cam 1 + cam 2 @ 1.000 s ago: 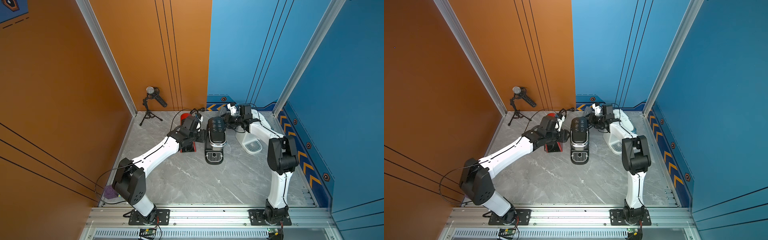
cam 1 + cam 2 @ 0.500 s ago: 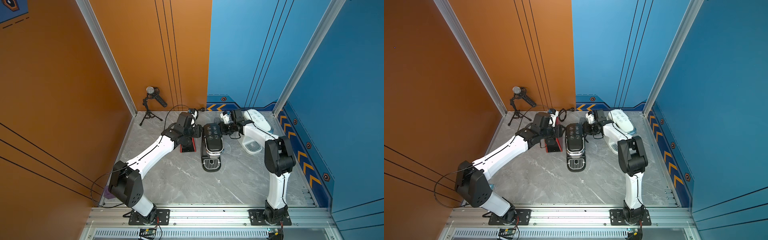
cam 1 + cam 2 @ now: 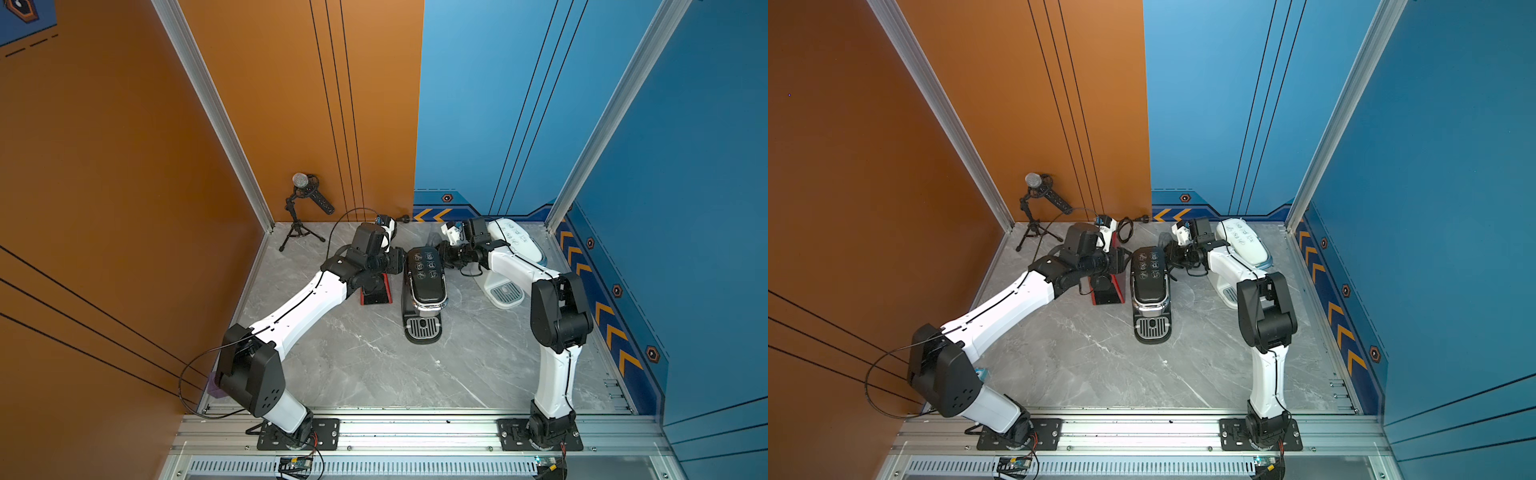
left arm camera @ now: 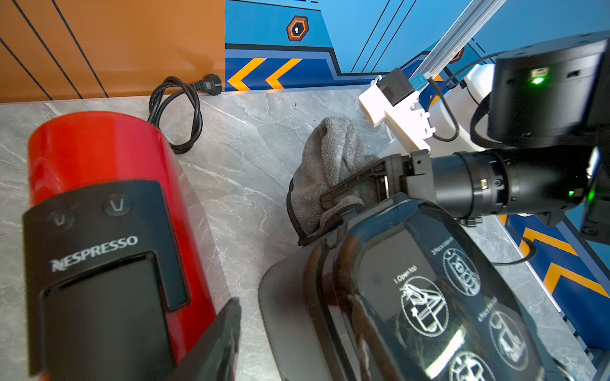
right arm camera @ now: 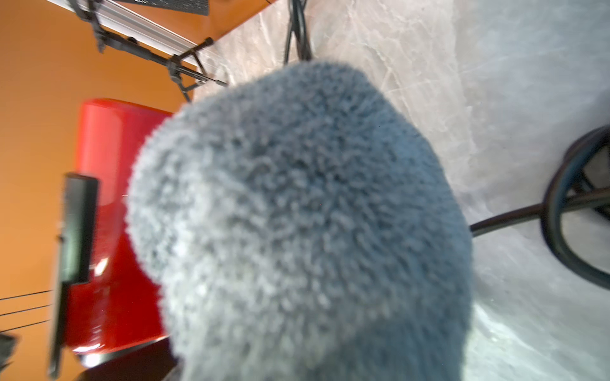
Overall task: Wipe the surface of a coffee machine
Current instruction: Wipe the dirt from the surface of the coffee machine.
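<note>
A black coffee machine (image 3: 424, 286) (image 3: 1148, 282) stands mid-table, its glossy icon-printed lid (image 4: 422, 297) close under the left wrist camera. My right gripper (image 3: 442, 251) (image 4: 343, 194) is shut on a grey cloth (image 4: 330, 165) (image 5: 297, 214), which presses against the machine's rear top edge. The cloth fills the right wrist view and hides the jaws there. My left gripper (image 3: 400, 259) (image 3: 1121, 259) sits at the machine's rear left side and is open. One of its fingers (image 4: 214, 339) shows, with bare table between it and the machine; the other finger is hidden.
A red Nespresso machine (image 3: 376, 293) (image 4: 99, 184) stands just left of the black one, under my left arm. A white coffee machine (image 3: 515, 245) stands at the back right. A coiled power cable (image 4: 178, 112) lies by the back wall. A microphone tripod (image 3: 301, 208) fills the back left corner.
Both arms and the black machine have shifted left, and the machine has turned slightly. My right gripper has carried the cloth a little lower at the machine's rear edge.
</note>
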You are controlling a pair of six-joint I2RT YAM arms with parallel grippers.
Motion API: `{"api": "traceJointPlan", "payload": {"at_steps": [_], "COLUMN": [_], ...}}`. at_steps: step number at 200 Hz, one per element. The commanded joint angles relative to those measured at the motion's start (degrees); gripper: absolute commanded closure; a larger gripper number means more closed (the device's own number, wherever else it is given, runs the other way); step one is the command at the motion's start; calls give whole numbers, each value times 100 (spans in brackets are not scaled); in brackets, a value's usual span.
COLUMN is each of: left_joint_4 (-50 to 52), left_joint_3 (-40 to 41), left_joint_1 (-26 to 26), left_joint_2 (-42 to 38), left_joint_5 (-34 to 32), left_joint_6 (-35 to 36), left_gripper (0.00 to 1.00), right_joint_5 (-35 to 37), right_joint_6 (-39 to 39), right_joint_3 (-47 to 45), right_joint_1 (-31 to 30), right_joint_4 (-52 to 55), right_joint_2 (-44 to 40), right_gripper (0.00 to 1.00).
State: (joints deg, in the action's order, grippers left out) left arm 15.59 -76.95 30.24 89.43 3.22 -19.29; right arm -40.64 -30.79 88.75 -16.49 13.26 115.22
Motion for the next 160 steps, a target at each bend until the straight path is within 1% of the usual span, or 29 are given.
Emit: {"api": "traceJointPlan", "payload": {"at_steps": [1, 49, 90, 123, 138, 160], "left_joint_4": [-29, -30, -39, -40, -39, -39], "left_joint_3": [-86, 8, 127, 204, 224, 208], "left_joint_1": [19, 26, 26, 56, 65, 95], "left_joint_2": [-75, -111, -227, -251, -251, -202], "left_joint_5": [119, 210, 232, 260, 267, 299], "left_joint_6": [48, 57, 83, 66, 57, 41], "left_gripper": [44, 44, 44, 44, 44, 44], "right_joint_5": [-638, -823, -942, -744, -640, -668], "right_joint_6": [-349, -513, -552, -443, -424, -497], "right_joint_3": [-189, -483, -590, -555, -463, -136], "right_joint_1": [76, 260, 266, 248, 221, 134], "right_joint_4": [-441, -609, -653, -543, -553, -699], "right_joint_2": [-685, -1359, -1666, -1409, -1152, -654], "right_gripper": [74, 74, 73, 73, 73, 73]}}
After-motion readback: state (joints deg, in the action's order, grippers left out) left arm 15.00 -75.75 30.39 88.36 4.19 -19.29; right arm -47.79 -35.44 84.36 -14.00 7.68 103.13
